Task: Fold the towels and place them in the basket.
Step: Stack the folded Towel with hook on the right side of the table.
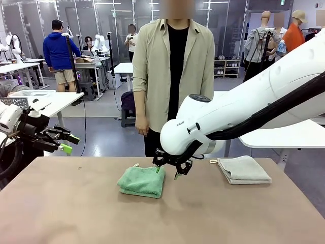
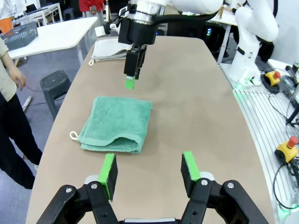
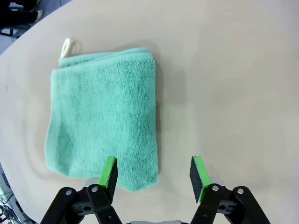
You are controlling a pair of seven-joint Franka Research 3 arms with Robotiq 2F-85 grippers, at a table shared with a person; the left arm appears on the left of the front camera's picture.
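Right gripper (image 1: 173,172): we see it hanging just above the table at the green towel's right edge, jaws apart, nothing between the pads; in its own wrist view (image 3: 154,172) the towel's edge lies under the left pad and bare table under the right.
Left gripper (image 1: 65,143): we see it raised off the table's left end, well away from the towels, jaws apart and empty; its wrist view (image 2: 148,170) looks down the table at the green towel.
Table (image 1: 76,213): a brown top; we see two towels on it and no basket on it.
Person (image 1: 172,71): stands at the far side, arms down, not touching anything.
Green towel (image 1: 141,181): folded into a thick square near the middle, a little left; layers stacked, small white loop (image 3: 68,46) at one far corner. We judge its folding done, or nearly so.
Grey towel (image 1: 244,169): folded flat at the far right, well apart from the green one, a loop at its left corner.
Basket (image 2: 18,35): a dark mesh basket sits on a white side table beyond ours, seen in the left wrist view; we cannot tell whether it is the task's basket.
Progress: we judge two towels folded and none yet placed.
Left to do: picking up each folded towel and setting it in the basket.
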